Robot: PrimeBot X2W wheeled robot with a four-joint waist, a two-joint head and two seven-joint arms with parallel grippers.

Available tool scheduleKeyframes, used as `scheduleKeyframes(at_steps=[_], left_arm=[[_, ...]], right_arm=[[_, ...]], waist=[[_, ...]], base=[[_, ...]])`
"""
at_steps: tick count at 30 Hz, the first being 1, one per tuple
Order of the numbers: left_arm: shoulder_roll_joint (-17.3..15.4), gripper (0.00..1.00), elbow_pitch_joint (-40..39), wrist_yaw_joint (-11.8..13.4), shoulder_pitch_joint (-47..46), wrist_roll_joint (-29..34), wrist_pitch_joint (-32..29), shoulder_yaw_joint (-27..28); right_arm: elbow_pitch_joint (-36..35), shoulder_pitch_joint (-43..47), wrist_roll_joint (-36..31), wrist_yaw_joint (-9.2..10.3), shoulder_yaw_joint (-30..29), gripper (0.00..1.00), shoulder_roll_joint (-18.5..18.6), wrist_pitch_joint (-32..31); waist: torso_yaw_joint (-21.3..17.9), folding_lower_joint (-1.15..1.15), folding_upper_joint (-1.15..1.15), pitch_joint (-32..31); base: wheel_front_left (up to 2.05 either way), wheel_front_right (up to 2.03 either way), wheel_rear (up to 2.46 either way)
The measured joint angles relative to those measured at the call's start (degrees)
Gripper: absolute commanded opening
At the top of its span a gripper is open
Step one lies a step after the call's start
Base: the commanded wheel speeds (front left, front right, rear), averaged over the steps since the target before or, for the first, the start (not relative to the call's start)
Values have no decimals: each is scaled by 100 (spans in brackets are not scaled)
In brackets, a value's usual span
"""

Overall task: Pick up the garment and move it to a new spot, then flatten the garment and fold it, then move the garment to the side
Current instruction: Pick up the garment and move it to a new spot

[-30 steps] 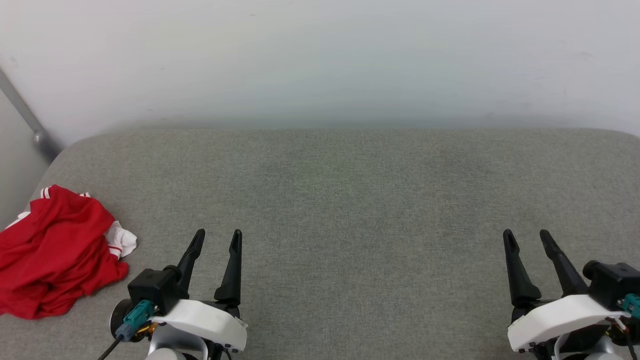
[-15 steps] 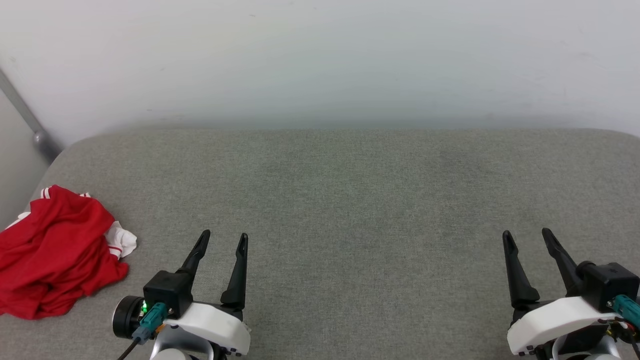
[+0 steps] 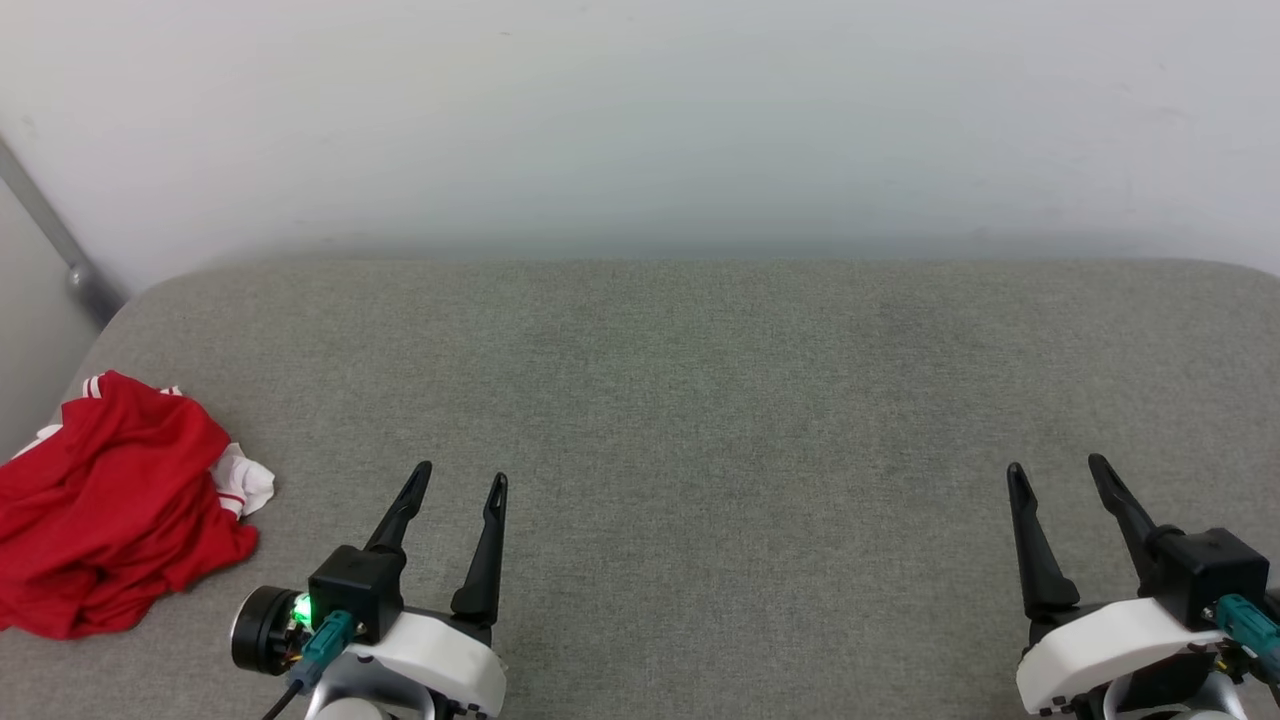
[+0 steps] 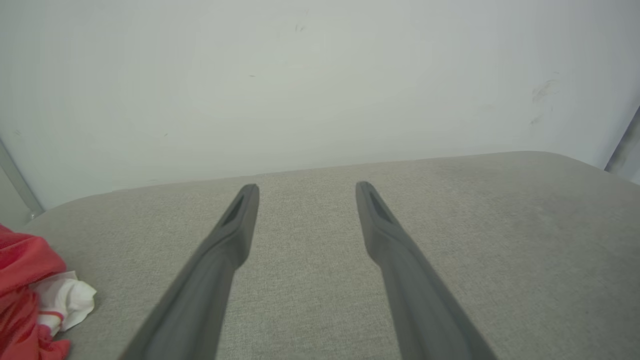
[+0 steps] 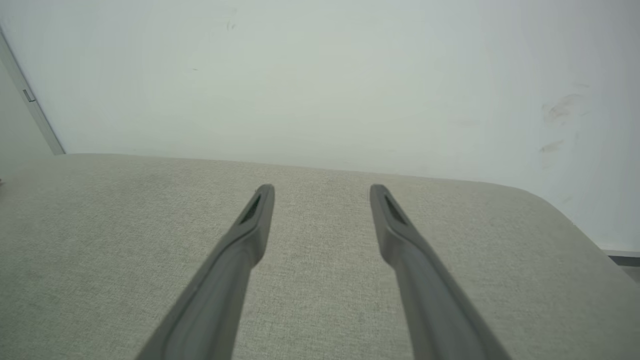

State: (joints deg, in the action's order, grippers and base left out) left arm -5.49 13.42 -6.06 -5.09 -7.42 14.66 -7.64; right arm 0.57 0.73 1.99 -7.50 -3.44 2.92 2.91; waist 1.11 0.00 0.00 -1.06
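Head view: the garment (image 3: 115, 505) is lying crumpled in a heap on the grey fabric-covered counter (image 3: 700, 400), red w/ a bit of white sleeve and striped trim poking out. My left claw (image 3: 462, 474) is sitting near the garment, on its right, not touching it. The fingers are spread wide w/ nothing between them. My right claw (image 3: 1056, 465) is sitting well apart from the garment, far over on its right, also spread and holding nothing. Left wrist view is showing the same: the garment's edge is off to the side of my fingers, w/ a clear gap btw cloth and claw.

Progress, imo: nothing is looking done yet. The garment isn't picked up, flattened or folded. It's bunched, and no lettering is showing. So I'm judging this as the very start, w/ pick-up, move to a new spot, flatten, fold and shift aside all remaining. Bare counter is stretching out to the garment's right, so prob. that's where it's going for spreading. I'm likely needing the left claw for the grab, since it's the one nearer the garment.
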Motion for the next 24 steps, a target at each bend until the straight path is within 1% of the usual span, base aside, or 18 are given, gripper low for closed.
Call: scheduleKeyframes(at_steps=[4,18,24], left_arm=[[4,100,18,-2,-21,121,26,-4],[48,100,111,-25,-44,52,41,96],[77,100,227,0,-91,-54,41,174]], right_arm=[[-2,27,-112,0,-22,100,0,33],[157,25,-43,0,-55,100,0,111],[183,24,-34,0,-104,100,1,131]], waist=[[7,0,0,8],[32,0,0,11],[164,0,0,7]], base=[[0,0,0],[0,0,0],[0,0,0]])
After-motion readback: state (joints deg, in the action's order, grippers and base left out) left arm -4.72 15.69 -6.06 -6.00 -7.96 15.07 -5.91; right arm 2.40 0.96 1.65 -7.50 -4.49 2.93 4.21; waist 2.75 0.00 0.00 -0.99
